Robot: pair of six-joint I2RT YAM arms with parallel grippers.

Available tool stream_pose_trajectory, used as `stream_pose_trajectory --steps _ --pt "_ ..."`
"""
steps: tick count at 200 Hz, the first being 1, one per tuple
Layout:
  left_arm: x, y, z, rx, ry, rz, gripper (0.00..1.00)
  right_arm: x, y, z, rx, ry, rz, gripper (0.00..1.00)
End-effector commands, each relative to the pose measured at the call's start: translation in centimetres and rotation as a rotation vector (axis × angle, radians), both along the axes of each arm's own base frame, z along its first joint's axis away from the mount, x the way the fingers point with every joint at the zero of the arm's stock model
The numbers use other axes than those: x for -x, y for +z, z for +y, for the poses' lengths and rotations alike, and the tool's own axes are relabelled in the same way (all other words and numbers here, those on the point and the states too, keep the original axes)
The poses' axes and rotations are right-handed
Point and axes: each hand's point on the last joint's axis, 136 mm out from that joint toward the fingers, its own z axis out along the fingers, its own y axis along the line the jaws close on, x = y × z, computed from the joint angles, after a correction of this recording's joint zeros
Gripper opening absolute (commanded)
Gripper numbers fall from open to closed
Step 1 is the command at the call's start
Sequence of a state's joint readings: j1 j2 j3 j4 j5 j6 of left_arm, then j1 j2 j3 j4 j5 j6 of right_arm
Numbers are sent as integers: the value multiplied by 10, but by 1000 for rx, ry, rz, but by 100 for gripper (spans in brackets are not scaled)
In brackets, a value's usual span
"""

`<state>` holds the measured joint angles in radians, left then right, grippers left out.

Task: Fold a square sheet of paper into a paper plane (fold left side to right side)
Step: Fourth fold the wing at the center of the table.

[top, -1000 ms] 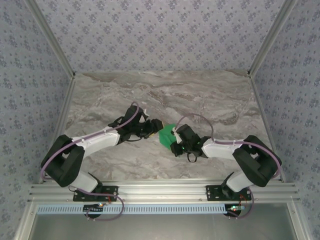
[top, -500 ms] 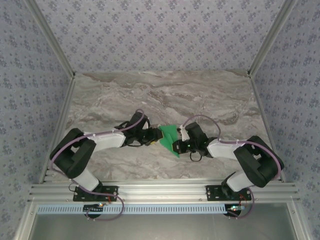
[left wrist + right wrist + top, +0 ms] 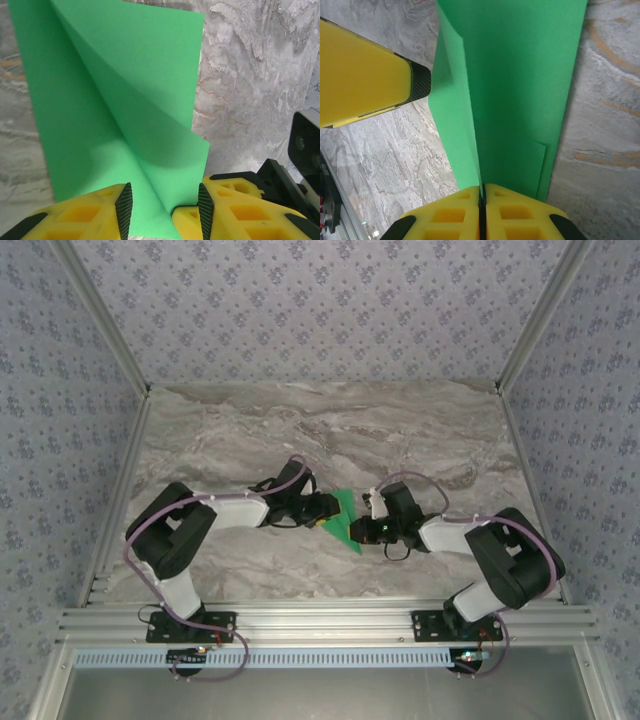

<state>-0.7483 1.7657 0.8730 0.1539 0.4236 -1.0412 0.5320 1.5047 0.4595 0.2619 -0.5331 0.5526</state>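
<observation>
The left arm (image 3: 235, 510) and the right arm (image 3: 450, 533) are built alike, of bulky black joints joined by white links. A purple cable (image 3: 133, 533) is looped along each, and each is mounted on a black base plate (image 3: 190, 623). The fingers (image 3: 85, 217) are moulded in yellow, with square pockets recessed into their faces, and are edged with black textured pads (image 3: 124, 209).
</observation>
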Motion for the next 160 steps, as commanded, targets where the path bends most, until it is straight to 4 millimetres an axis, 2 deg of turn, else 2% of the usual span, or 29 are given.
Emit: stream_pose_trajectory --steps 1,70,124,160 --pt "-2 1 -11 19 -18 6 41 5 -6 -1 -32 -10 64 11" --pt "-6 -7 -21 18 -34 26 39 4 -8 -2 -86 -41 124 11" --pt "-5 -20 -19 -8 -27 49 38 2 -10 -6 -105 -66 153 12" --pt "-4 -27 -15 -36 -20 60 38 2 -9 -5 -110 -64 153 17"
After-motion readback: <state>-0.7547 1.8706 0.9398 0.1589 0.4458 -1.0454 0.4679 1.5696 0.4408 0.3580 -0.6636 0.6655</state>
